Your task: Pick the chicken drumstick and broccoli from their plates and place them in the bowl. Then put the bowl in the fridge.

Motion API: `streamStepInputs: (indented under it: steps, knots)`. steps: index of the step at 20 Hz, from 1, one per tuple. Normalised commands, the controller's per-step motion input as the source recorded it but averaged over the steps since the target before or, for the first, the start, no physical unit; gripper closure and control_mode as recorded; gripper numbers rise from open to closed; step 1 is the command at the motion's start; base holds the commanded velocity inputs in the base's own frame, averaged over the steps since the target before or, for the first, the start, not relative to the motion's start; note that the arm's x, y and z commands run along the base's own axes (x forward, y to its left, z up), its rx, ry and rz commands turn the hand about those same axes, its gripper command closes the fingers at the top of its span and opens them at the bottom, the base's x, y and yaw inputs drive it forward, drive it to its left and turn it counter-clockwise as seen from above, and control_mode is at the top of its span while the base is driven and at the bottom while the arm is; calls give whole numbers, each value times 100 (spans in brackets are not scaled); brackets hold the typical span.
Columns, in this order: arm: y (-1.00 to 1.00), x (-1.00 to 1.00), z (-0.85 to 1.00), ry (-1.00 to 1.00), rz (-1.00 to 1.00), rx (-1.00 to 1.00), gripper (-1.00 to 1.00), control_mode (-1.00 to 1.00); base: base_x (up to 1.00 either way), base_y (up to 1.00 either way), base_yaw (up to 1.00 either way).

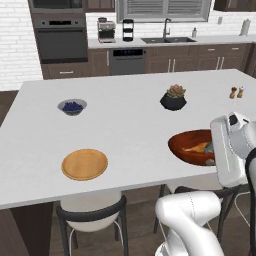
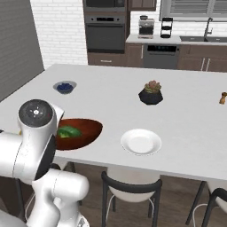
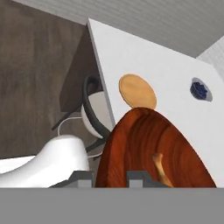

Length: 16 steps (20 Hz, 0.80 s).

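Note:
The reddish-brown bowl (image 1: 186, 145) (image 2: 86, 129) (image 3: 140, 144) sits at the counter's near edge. The golden chicken drumstick (image 1: 196, 147) (image 3: 161, 168) and the green broccoli (image 2: 68, 132) lie inside it. In the hand view my gripper (image 3: 110, 177) is shut on the bowl's near rim, one fingertip on each side. I cannot tell whether the bowl rests on the counter or is just off it. The tan wooden plate (image 1: 84, 164) (image 3: 137, 91) and the white plate (image 2: 141, 142) are bare. A tall grey panel (image 2: 15, 44) rises at the left; I cannot tell if it is the fridge.
A small grey bowl of blueberries (image 1: 72, 106) (image 2: 65, 87) and a black succulent pot (image 1: 173, 97) (image 2: 150, 93) stand farther back. Two shakers (image 1: 236, 92) are at the right. Chairs (image 1: 92, 215) (image 2: 131, 186) are tucked under the near edge. The oven and sink run along the back wall.

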Motion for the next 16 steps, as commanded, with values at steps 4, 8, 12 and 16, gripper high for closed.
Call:
streamStepInputs:
  steps: [4, 8, 12, 16]
  knots:
    - [0, -2, -64, -11, 4, 8, 100, -100, 0, 0, 0]
    - [0, -1, -70, -12, 2, 11, 100, -100, 0, 0, 0]
    - [0, -30, -28, -26, 3, 8, 100, -100, 0, 0, 0]
    - [0, -26, -7, -27, 1, 3, 100, -100, 0, 0, 0]
